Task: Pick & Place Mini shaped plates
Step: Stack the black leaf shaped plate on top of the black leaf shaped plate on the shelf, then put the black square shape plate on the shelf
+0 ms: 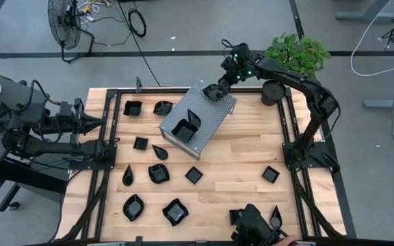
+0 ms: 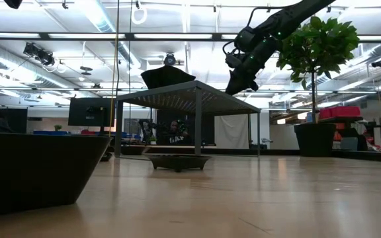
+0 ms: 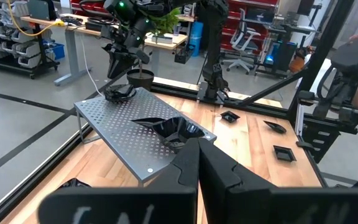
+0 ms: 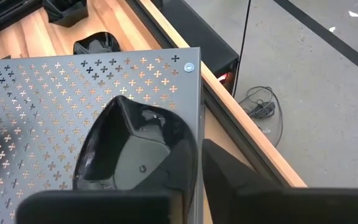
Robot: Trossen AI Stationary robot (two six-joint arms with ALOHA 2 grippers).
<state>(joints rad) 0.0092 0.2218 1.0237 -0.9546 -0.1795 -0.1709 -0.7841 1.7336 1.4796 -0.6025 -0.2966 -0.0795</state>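
A grey perforated metal stand (image 1: 198, 115) stands slanted on the far middle of the table. A glossy black mini plate (image 4: 135, 155) lies on its top at the far corner, directly under my right gripper (image 1: 222, 82), which comes down at a slant with its fingers a little open at the plate's rim. Two more plates (image 1: 185, 126) sit on the stand's near end. Several mini plates lie on the wood around it, such as one (image 1: 158, 173) at the centre and one (image 1: 270, 174) at the right. My left gripper (image 3: 197, 163) waits shut at the table's left edge. My right gripper stands at the rim (image 4: 190, 165) of the plate on the stand's far corner, slanting down from the far right. A thin gap shows between the rim and the outer finger (image 4: 232, 177). The other finger shows over the plate's inside, but I cannot tell whether it touches. The plate rests flat on the perforated top.
A black plant pot (image 1: 272, 92) with a green plant (image 1: 297, 53) stands at the far right corner, just behind my right arm. A black frame rail (image 1: 289, 130) runs around the table. Bare wood lies right of the stand (image 1: 252, 137).
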